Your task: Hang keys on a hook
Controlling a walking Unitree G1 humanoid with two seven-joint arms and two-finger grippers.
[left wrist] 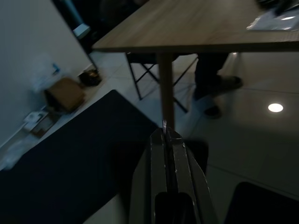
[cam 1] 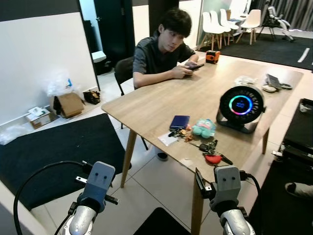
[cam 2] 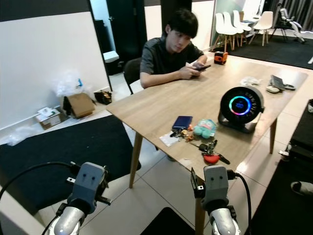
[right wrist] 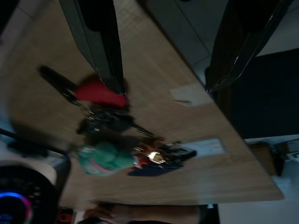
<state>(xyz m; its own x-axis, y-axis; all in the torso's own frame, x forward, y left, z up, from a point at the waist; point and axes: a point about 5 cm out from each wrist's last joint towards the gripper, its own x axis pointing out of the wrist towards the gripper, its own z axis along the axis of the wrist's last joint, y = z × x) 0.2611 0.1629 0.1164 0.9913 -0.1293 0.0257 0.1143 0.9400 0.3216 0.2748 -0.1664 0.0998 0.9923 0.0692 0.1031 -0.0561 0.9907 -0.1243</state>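
wooden table (cam 1: pixel 161 105) | keys (cam 1: pixel 211 152) near edge | tiled floor (cam 1: pixel 156 188), seemingly glossy

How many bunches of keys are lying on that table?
2. One bunch with a red tag lies near the table's front edge; another with orange bits lies beside the blue wallet. More may hide behind the fan.

No text I can read anywhere: fan (cam 1: pixel 241 105) face at right shows just a glowing ring, no digits or brand legible.
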